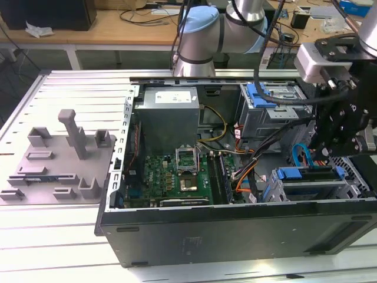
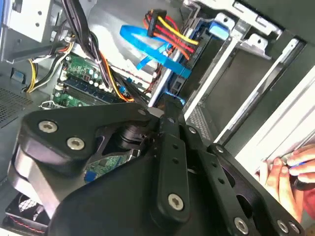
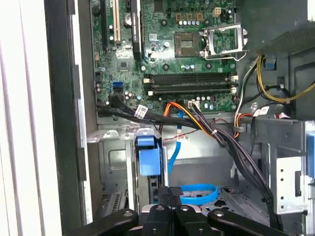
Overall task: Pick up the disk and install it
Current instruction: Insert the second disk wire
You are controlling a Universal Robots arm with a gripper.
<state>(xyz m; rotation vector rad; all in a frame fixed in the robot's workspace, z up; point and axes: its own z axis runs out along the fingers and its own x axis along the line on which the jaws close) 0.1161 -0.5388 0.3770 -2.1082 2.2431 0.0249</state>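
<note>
Black linkage gripper (image 1: 339,132) hovers above open black computer case (image 1: 235,233); jaws empty; disk unsighted—align squarely.

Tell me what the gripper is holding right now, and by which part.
It is holding nothing. In the exterior view the gripper hangs over the drive bay at the open computer case's right end, and no disk shows between its fingers in either wrist view.
</note>
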